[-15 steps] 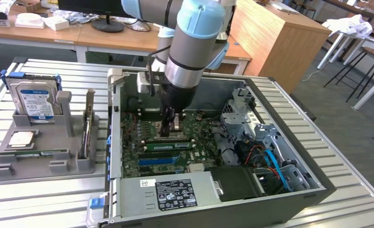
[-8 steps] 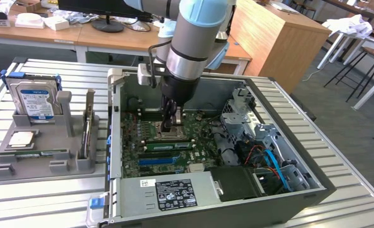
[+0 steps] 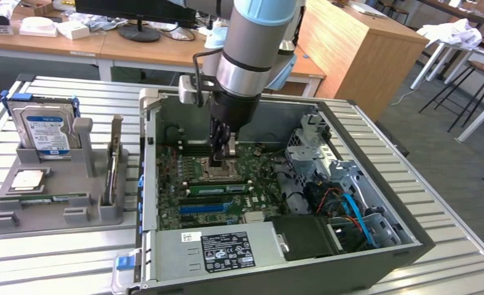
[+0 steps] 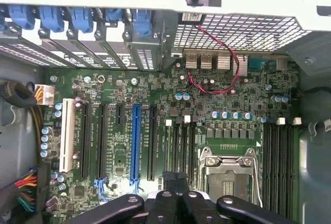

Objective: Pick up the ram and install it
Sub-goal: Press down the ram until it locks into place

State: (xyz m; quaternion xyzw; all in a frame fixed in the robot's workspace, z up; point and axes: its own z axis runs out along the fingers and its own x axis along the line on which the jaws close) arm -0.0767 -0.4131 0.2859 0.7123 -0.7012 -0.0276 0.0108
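Green motherboard [image 4: 170,131], blue slot [image 4: 135,141], white slot [image 4: 66,142].

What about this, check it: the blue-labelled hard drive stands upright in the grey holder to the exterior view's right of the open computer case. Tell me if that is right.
Wrong in one respect, the side. The exterior view shows the hard drive standing upright in the grey holder to the exterior view's left of the open computer case, not its right.

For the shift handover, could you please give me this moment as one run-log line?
arm: inside open computer case | gripper: jaws shut, above motherboard near processor socket | memory stick: upright in motherboard slot
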